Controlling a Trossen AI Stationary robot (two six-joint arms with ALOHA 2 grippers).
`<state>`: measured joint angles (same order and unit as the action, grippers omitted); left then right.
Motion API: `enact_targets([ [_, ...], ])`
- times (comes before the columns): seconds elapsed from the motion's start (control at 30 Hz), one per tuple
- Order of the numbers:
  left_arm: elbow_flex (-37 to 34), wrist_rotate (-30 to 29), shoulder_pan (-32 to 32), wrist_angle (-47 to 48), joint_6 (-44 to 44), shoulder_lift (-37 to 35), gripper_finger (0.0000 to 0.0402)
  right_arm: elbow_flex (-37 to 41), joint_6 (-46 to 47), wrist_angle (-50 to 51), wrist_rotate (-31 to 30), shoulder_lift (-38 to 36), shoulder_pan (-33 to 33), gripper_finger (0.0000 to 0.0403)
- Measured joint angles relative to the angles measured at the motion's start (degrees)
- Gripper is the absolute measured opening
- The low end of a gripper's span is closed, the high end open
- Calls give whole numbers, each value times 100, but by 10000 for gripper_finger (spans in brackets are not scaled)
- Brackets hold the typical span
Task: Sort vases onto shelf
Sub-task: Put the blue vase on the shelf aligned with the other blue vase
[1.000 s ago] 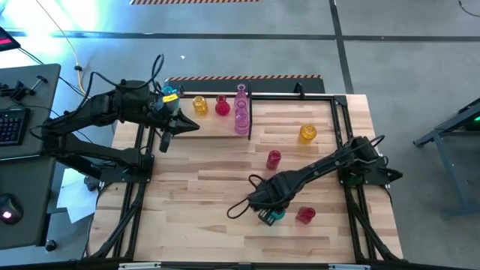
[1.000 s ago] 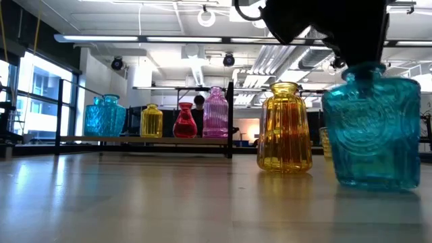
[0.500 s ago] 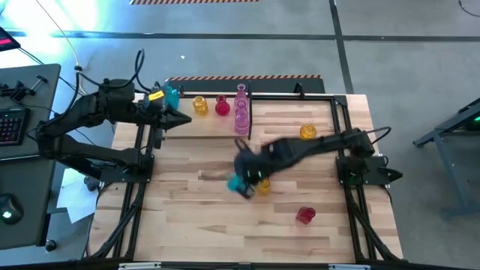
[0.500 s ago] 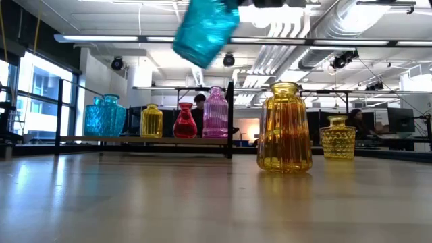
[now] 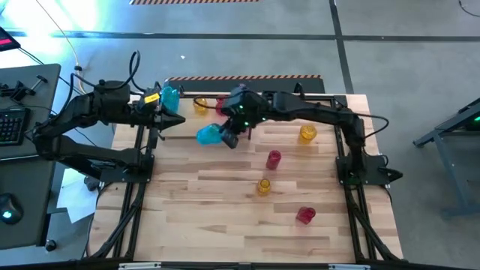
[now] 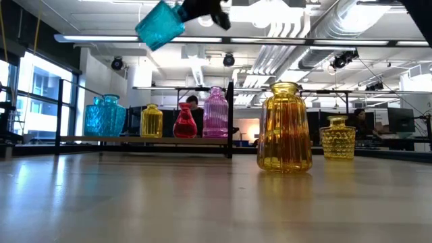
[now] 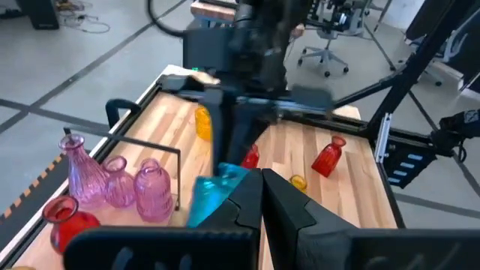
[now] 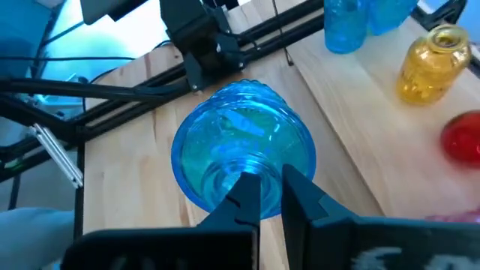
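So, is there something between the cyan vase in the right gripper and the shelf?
Nothing visible. The right gripper holds the cyan vase in the air beside the shelf, near its cyan end.

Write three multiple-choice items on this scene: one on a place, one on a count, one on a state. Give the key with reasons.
1. Where is the cyan vase that the right gripper holds?
A. On the tabletop
B. In the air near the shelf
C. On the floor

2. How many vases stand on the bare tabletop, off the shelf?
A. One
B. Four
C. Seven

3. The left gripper's fingers are:
A. Shut, empty
B. Wide open
C. Shut on a red vase

Key: 1 B, the right gripper carries the cyan vase above the table by the shelf. 2 B, the high view shows four there. 3 A, the left gripper fingers meet with nothing between.
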<state>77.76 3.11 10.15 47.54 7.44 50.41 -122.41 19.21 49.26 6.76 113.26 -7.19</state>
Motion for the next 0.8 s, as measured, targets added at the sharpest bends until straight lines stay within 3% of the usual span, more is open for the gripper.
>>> enact_targets([
  [0.23,-2,-102,-2,769,2,181,0,7,-248,-199,585,677,-375,1],
  [0.5,-4,-149,-2,893,95,295,0,8,-506,-509,684,1217,-456,1],
  [0.8,-4,-146,-2,891,211,300,0,-1293,-895,81,549,1888,-477,1],
])
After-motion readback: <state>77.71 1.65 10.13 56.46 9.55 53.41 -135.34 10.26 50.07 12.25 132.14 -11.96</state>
